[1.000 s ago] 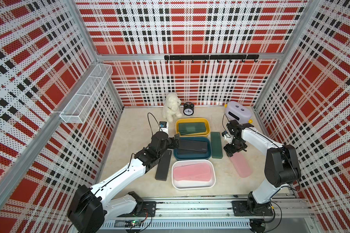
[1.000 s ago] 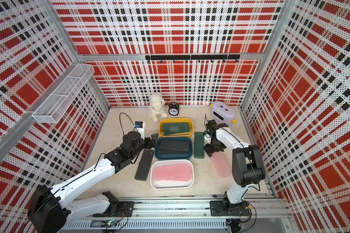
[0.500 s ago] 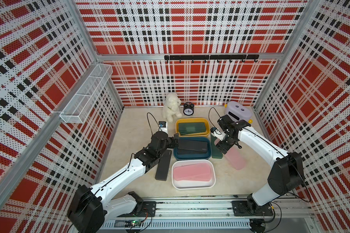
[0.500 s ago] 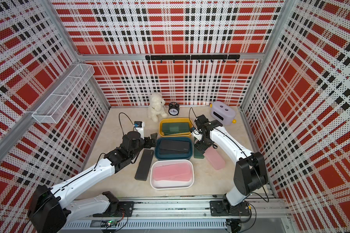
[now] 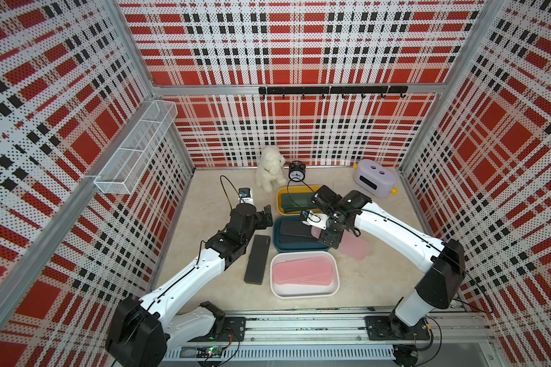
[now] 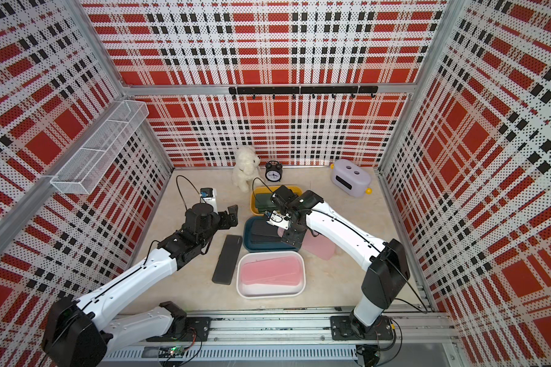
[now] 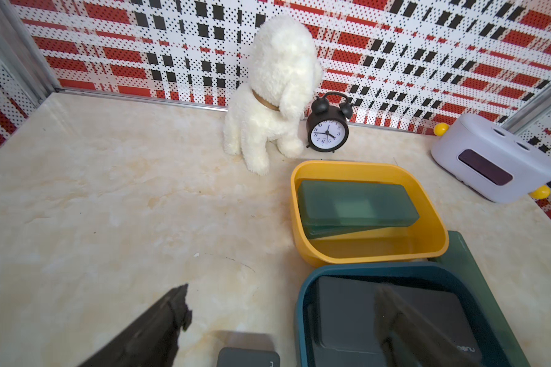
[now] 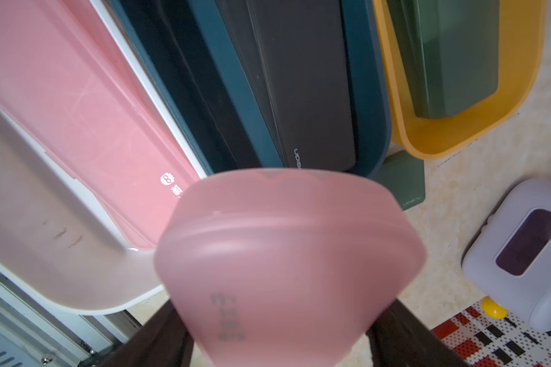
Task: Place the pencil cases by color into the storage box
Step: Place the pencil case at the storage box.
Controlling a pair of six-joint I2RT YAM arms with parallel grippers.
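Pale pink flat plastic pencil case [image 8: 287, 254] clamped in your right tool [image 8: 283, 308]; your left tool [image 5: 265, 217] stands wide, empty.

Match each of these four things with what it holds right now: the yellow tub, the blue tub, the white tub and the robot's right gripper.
Column one:
1. yellow tub
2. blue tub
3. white tub
4. right gripper

Column two:
A. pink cases lying inside
B. one pink case, clamped and lifted
C. green cases lying inside
D. black cases lying inside

Pairs: 1-C, 2-D, 3-A, 4-B
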